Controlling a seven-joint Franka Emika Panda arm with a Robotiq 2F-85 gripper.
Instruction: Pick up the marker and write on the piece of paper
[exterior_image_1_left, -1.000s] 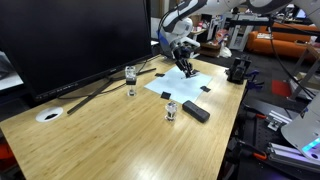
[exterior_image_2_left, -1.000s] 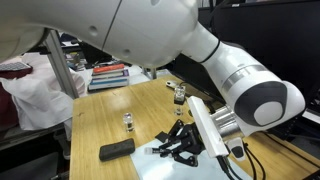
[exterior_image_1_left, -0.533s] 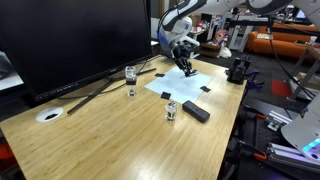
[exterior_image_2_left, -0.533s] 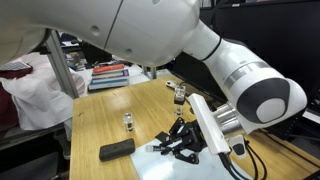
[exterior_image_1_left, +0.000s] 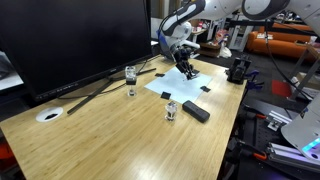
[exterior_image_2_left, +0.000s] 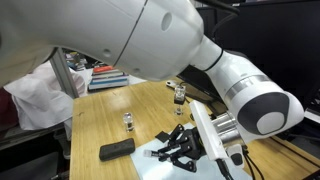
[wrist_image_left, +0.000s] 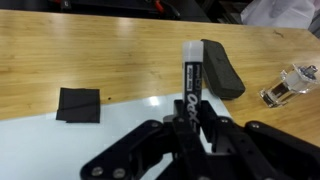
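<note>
My black gripper (wrist_image_left: 190, 122) has its jaws clamped on the white marker with black writing (wrist_image_left: 192, 75), in the middle of the wrist view. The pale bluish-white flat piece of paper (wrist_image_left: 50, 140) lies under it, at the lower left.

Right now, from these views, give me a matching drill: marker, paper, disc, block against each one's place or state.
Things:
1. marker
2. paper
3. disc
4. block

Places or states:
a. black, lying beside a small jar
b. clamped in the gripper
c. flat under the gripper, black patches at its corners
d. white, round, far from the paper

Pairs: 1-b, 2-c, 3-d, 4-a
</note>
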